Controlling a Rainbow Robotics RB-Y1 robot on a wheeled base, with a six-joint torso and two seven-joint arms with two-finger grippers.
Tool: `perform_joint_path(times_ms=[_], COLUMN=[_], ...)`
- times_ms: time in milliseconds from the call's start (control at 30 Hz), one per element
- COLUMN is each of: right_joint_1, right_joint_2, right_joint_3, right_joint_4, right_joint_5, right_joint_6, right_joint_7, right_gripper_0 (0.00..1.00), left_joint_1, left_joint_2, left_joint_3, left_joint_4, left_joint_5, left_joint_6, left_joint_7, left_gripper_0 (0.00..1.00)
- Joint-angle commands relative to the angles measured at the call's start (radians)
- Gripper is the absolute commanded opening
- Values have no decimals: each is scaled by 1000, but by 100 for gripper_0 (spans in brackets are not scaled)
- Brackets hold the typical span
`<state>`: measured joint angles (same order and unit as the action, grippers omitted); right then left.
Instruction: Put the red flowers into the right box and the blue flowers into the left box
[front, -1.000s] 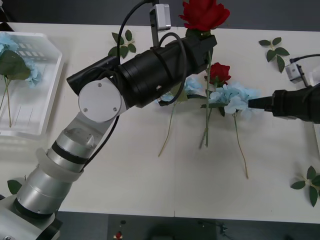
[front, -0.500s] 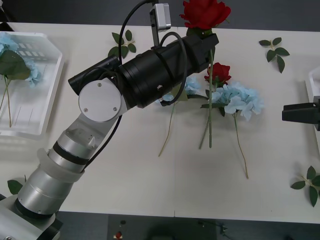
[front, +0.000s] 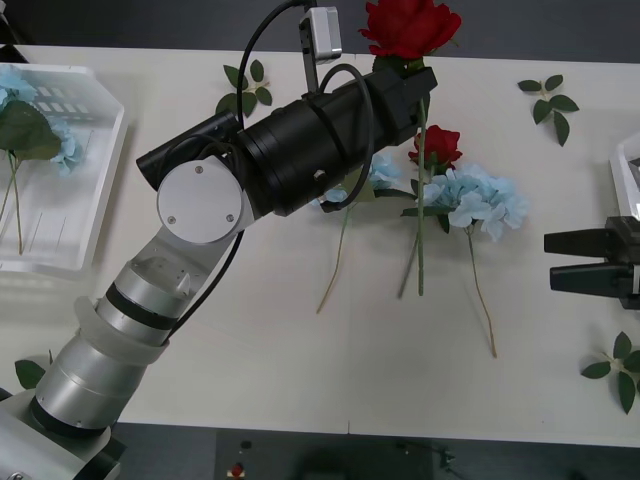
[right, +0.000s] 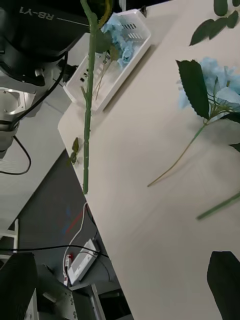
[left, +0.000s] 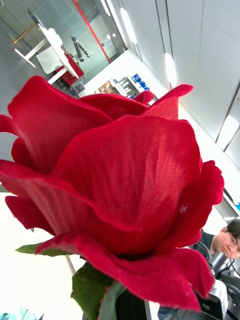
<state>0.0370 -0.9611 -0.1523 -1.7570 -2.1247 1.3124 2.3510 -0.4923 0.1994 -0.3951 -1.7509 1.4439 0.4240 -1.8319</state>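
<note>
the left gripper (front: 418, 85) is clamped on the stem of a red fabric rose (front: 408, 27), held upright above the far middle of the cream table (front: 250, 330), stem hanging free. the black right gripper (front: 566, 258) moves with fingers parted at the right edge. to hand over well, it should close low on the bare stem before the left lets go. the right white box (front: 622, 160) shows just a rim, contents hidden. the left white slotted basket (front: 100, 170) holds pale blue flower clusters (front: 68, 140); another red rose (front: 438, 146) and blue clusters (front: 478, 195) lie mid-table.
</note>
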Motion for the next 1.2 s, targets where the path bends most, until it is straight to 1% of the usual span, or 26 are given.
perform_joint_path(times_ms=[33, 133, 267, 567, 767, 867, 1200], right_joint_1=[-17, -25, -52, -104, -141, -154, -187], right_joint_2=[64, 104, 162, 200, 225, 252, 334], right_joint_3=[-16, -15, 17, 186, 255, 264, 264], right_joint_4=[-41, -52, -52, -50, -49, -47, -47], right_joint_5=[-1, 19, 58, 63, 65, 75, 155], right_joint_6=[-12, -15, -33, -209, -291, -312, -320], right_joint_7=[-3, -7, -12, -18, -26, -35, -61], right_gripper_0=[100, 100, 100, 100, 100, 100, 100], left_joint_1=[-6, -6, -6, -5, -5, -5, -3], left_joint_2=[-20, -20, -20, -18, -17, -15, -9], left_joint_3=[22, 21, 21, 21, 21, 21, 21], left_joint_4=[-16, -16, -10, -9, -9, -9, -9], left_joint_5=[9, 9, 9, 7, 7, 7, 7], left_joint_6=[-10, -10, -10, -8, -8, -8, -8], left_joint_7=[-35, -35, -35, -35, -35, -35, -33], left_gripper_0=[0, 0, 0, 0, 0, 0, 0])
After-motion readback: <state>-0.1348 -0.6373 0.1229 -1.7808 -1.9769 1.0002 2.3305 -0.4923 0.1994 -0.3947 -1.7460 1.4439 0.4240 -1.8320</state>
